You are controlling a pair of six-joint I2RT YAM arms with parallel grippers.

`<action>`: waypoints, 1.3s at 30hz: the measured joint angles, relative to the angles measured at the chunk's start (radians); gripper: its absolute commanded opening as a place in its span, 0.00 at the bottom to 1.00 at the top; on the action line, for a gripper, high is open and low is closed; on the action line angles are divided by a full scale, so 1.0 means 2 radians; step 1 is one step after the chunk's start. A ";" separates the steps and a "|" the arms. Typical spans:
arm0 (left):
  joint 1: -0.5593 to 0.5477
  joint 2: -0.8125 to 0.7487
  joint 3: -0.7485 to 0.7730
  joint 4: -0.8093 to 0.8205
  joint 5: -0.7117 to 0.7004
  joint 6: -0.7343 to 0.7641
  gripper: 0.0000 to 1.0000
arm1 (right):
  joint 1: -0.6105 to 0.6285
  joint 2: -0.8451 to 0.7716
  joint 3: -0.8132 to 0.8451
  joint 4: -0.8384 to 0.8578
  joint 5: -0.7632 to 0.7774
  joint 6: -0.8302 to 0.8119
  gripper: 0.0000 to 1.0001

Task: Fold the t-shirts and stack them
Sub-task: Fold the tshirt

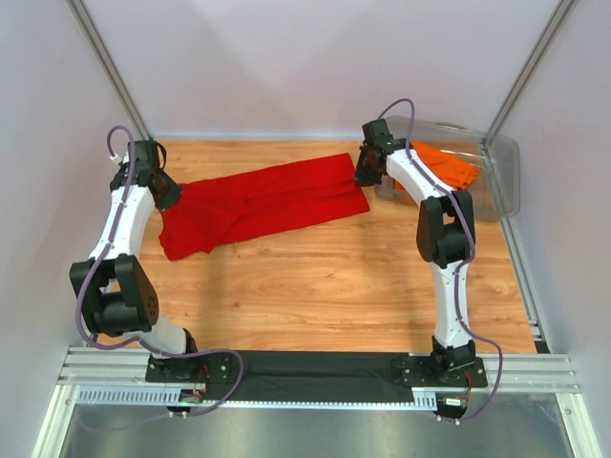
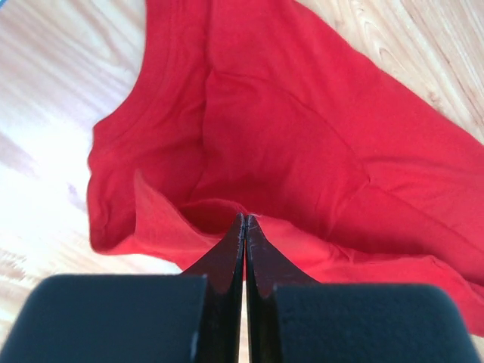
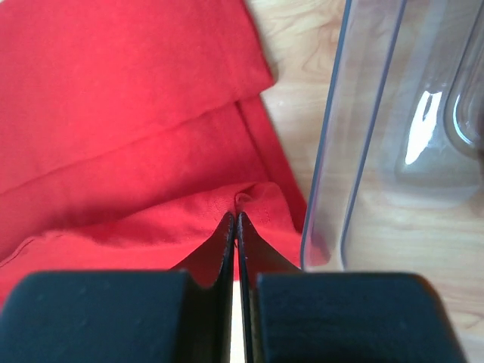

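Observation:
The red t-shirt (image 1: 258,202) lies stretched in a long band across the back of the wooden table. My left gripper (image 1: 168,194) is shut on its left end near the collar; in the left wrist view the gripper (image 2: 245,219) pinches a raised fold of the red t-shirt (image 2: 302,144). My right gripper (image 1: 364,175) is shut on its right end; in the right wrist view the gripper (image 3: 235,217) pinches the hem of the red t-shirt (image 3: 128,113). The orange t-shirt (image 1: 445,164) lies crumpled inside the clear plastic bin.
The clear plastic bin (image 1: 496,176) stands at the back right, its wall (image 3: 355,136) right beside my right gripper. White walls close in the table at the back and sides.

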 measured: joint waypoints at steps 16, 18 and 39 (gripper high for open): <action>0.006 0.117 0.084 0.023 0.047 0.014 0.00 | -0.010 0.069 0.090 -0.020 0.021 -0.013 0.00; 0.006 0.124 0.090 0.024 0.047 0.014 0.00 | -0.010 0.078 0.101 -0.020 0.017 -0.013 0.00; 0.010 0.227 0.183 0.023 0.049 0.017 0.00 | -0.017 0.130 0.161 -0.008 -0.004 -0.014 0.03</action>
